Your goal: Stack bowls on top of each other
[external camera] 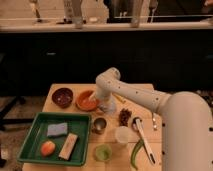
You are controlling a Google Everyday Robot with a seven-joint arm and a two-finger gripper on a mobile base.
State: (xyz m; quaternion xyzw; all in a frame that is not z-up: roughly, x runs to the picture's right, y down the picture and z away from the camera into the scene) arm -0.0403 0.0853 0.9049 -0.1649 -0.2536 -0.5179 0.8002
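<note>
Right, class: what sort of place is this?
Probably a robot test space staged like a kitchen: a wooden table with a maroon bowl, a green tray, and a robot arm whose pincer hangs beside the orange bowl.

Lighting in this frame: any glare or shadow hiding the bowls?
Camera view: warm, dim light, background near black, no glare on the table. Camera view: the maroon bowl reads dark but distinct, the orange bowl is well lit; the gripper sits at its right rim.
</note>
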